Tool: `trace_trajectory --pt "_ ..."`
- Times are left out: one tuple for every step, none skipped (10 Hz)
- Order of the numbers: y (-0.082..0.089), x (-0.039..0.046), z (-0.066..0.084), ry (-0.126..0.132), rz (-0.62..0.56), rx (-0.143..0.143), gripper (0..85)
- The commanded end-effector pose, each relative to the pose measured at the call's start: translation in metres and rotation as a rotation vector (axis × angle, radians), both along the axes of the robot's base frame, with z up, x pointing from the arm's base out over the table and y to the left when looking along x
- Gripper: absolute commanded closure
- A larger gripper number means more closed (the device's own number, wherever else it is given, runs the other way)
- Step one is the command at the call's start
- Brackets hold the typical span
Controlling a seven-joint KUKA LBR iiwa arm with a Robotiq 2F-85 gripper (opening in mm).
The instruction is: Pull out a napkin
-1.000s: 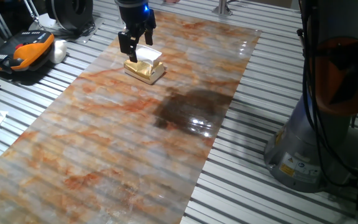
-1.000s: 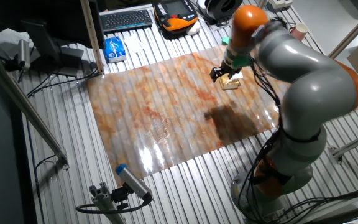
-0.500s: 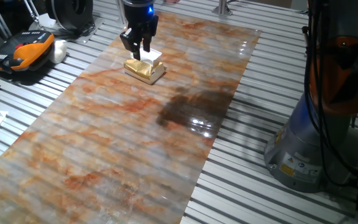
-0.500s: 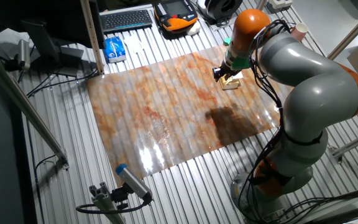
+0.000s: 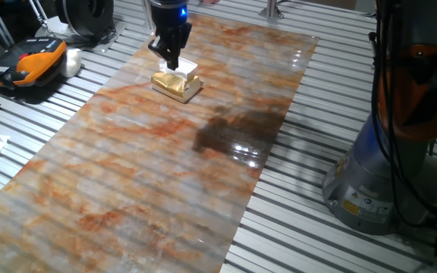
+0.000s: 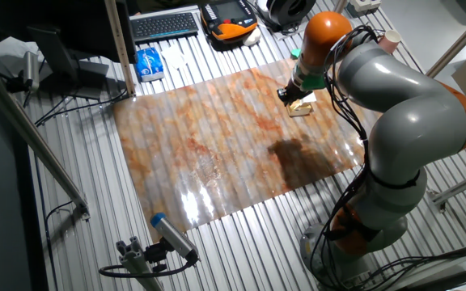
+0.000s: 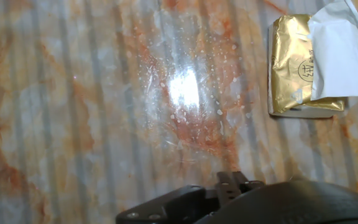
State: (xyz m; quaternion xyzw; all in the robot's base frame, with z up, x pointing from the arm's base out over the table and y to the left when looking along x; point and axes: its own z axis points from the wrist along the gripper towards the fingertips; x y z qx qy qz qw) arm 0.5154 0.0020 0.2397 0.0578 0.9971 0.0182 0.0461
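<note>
A small shiny gold box (image 5: 177, 86) lies at the far end of the marbled mat (image 5: 150, 174). The white napkin (image 5: 187, 68) sticks up out of its top. My gripper (image 5: 171, 64) comes down from above with its fingers drawn together in the air, clear of the napkin. In the other fixed view the gripper (image 6: 296, 96) is high up and off to the side of the box (image 6: 302, 109). The hand view shows the gold box (image 7: 294, 68) at the upper right with the napkin (image 7: 337, 53) spreading to the frame edge. My fingertips are at the bottom of that view.
An orange and black device (image 5: 25, 64) lies on the slatted table left of the mat. A dark wet-looking patch (image 5: 234, 130) marks the mat's middle. The arm's base (image 5: 370, 182) stands at the right. A keyboard (image 6: 164, 24) and a blue pack (image 6: 147, 63) lie beyond the mat.
The fingers stood apart in the air a second ago and have closed together clear of the napkin. The box has not moved.
</note>
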Motion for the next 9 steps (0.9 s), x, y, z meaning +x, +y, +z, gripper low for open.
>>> trace_trajectory --pt "0.000 0.0000 0.000 0.000 0.000 0.000 85.0" --pt "0.000 0.0000 0.000 0.000 0.000 -0.002 85.0" --pt "0.000 0.0000 0.000 -0.001 0.000 -0.002 85.0" --pt "0.000 -0.0004 0.000 0.002 0.000 -0.001 85.0" --pt "-0.002 -0.0017 0.000 0.005 0.003 0.000 85.0" --pt "-0.001 -0.0019 0.000 0.006 0.003 0.002 85.0" --pt "-0.002 -0.0026 0.001 0.006 0.005 0.002 85.0" --pt "-0.006 -0.0029 0.002 0.007 0.013 0.004 85.0" --pt "-0.011 -0.0029 0.004 0.011 0.024 0.010 85.0"
